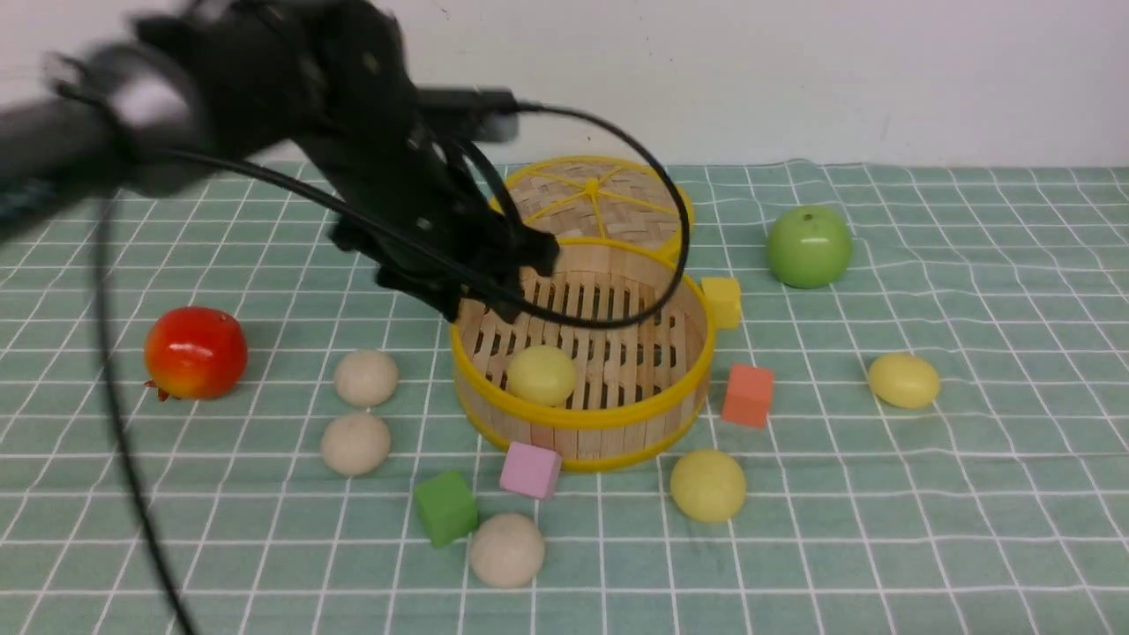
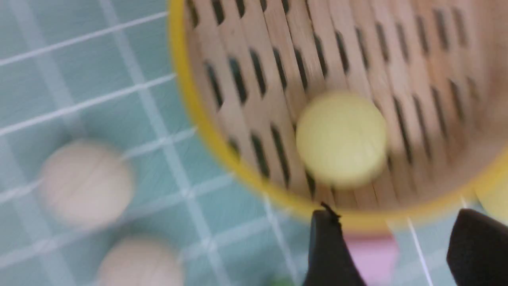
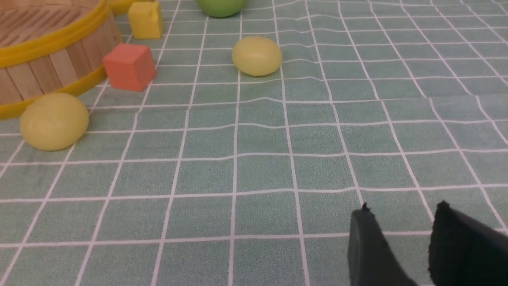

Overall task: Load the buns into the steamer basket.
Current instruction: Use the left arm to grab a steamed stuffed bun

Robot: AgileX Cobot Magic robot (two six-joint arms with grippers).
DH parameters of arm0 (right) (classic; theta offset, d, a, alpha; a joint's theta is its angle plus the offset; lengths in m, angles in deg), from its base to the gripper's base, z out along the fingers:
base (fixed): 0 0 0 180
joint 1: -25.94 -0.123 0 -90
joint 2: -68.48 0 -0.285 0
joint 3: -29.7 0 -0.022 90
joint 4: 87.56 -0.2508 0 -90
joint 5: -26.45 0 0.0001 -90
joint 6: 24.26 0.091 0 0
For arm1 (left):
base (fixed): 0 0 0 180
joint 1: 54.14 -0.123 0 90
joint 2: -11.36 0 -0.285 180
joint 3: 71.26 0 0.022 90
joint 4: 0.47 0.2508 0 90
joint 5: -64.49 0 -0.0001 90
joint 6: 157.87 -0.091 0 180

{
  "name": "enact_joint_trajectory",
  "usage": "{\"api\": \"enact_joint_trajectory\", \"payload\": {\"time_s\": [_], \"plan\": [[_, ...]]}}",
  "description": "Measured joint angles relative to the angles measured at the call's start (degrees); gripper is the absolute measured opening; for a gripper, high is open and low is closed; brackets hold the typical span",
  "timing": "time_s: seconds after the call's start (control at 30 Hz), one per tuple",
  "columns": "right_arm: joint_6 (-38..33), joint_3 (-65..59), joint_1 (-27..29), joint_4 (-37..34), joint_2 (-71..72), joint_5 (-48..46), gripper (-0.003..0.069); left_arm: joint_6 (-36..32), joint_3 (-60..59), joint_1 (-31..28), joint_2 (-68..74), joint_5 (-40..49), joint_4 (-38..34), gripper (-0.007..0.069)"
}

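Beige bun (image 1: 366, 377) and second beige bun (image 1: 355, 444) on cloth (image 1: 970, 494) left of steamer basket (image 1: 582, 416). Third beige bun (image 1: 506, 549) in front of it. Left gripper (image 1: 522, 280) over basket's rear-left rim, fingers spread, nothing between; arm motion-blurred. Yellow bun (image 1: 541, 374) on basket floor, below gripper, not touching. Near yellow bun (image 1: 707, 485) just front-right of basket, far yellow bun (image 1: 903, 380) well right. Right gripper (image 3: 401, 246) outside front view; only fingertips show, slightly parted, empty.

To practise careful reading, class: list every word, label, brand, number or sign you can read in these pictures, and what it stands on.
None readable: no text shows on the steamer basket, buns, cubes, green apple, red fruit or checked cloth.
The left arm is motion-blurred; no marking can be made out.
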Motion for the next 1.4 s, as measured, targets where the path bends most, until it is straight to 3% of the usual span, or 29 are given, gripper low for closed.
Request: {"api": "enact_joint_trajectory", "payload": {"time_s": [0.13,0.23,0.4,0.6,1.0,1.4], "plan": [[0.0,0.0,0.0,0.0,0.0,0.0,0.024,2.24,-10.14,0.0,-5.69,1.49,4.08,0.0232],[0.0,0.0,0.0,0.0,0.0,0.0,0.024,3.25,-18.36,-0.22,-5.73,-3.59,5.64,0.0137],[0.0,0.0,0.0,0.0,0.0,0.0,0.024,3.31,-20.9,-3.84,-3.38,-7.18,3.49,0.0081],[0.0,0.0,0.0,0.0,0.0,0.0,0.024,0.47,-18.75,-11.55,-2.78,-8.14,1.58,0.0095],[0.0,0.0,0.0,0.0,0.0,0.0,0.024,-0.22,-18.69,-11.45,2.99,-11.55,1.27,0.0257],[0.0,0.0,0.0,0.0,0.0,0.0,0.024,-0.28,-17.16,-11.45,3.47,-11.66,0.77,0.0269]]}}
